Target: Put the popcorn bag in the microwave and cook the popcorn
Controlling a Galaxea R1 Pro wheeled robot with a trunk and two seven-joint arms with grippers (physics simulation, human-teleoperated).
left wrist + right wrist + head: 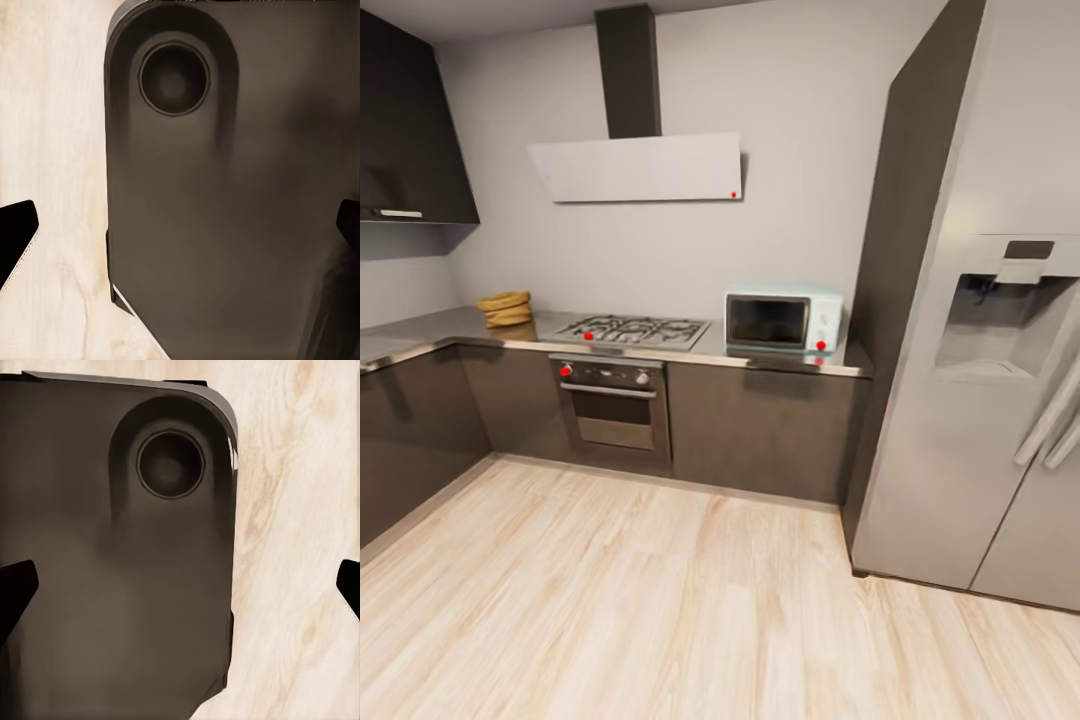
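Note:
The pale mint-blue microwave (783,322) stands on the right end of the grey countertop (760,358), door shut, with a red light at its lower right corner. Far along the same countertop, at the left corner, sits the tan-brown wrinkly popcorn bag (505,308). Both are several steps away across the floor. In the left wrist view my left gripper (182,229) is open, its dark fingertips (16,234) wide apart over the robot's dark base. In the right wrist view my right gripper (182,585) is likewise open with nothing between its fingertips (15,583).
A gas hob (630,330) and built-in oven (612,400) lie between the bag and the microwave, under a white hood (638,168). A tall steel fridge (980,400) stands at the right. Dark cabinets (410,440) line the left. Pale wooden floor (660,600) stretches ahead.

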